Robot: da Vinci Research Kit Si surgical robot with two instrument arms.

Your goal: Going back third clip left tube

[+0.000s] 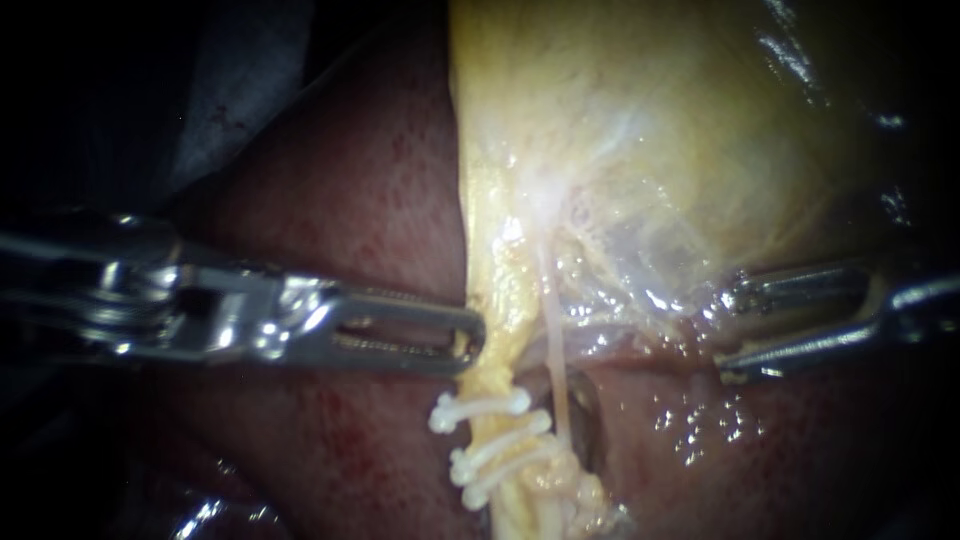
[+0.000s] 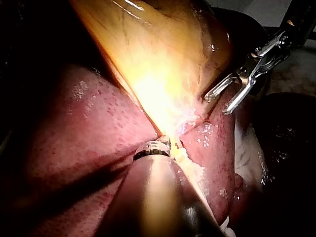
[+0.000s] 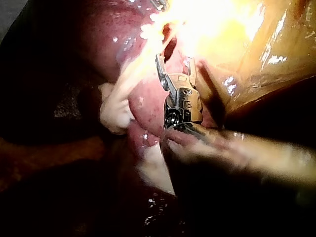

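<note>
Three white clips cross the left tube (image 1: 497, 300), stacked close together: top clip (image 1: 480, 408), middle clip (image 1: 500, 440), bottom clip (image 1: 510, 472). The top clip lies nearly level. The lower two slant and almost touch each other.

The left tube is the pale yellow strand running down from the gallbladder (image 1: 650, 120), with the liver (image 1: 350, 180) on either side. A thin tube (image 1: 555, 350) runs just beside it on the right and reaches down to the right ends of the lower clips.

My left instrument (image 1: 470, 340) lies level from the left. Its tip touches the left edge of the left tube, just above the top clip. The endoscope shows only one slotted outline at that tip, and the left wrist view hides it behind the shaft. I cannot tell whether it is open, closed or holding tissue.

My right instrument (image 1: 725, 333) comes in from the right, its tips at the lower edge of the gallbladder and well apart from the clips. Its jaws stand apart with a clear gap. Both wrist views show the same gap.
</note>
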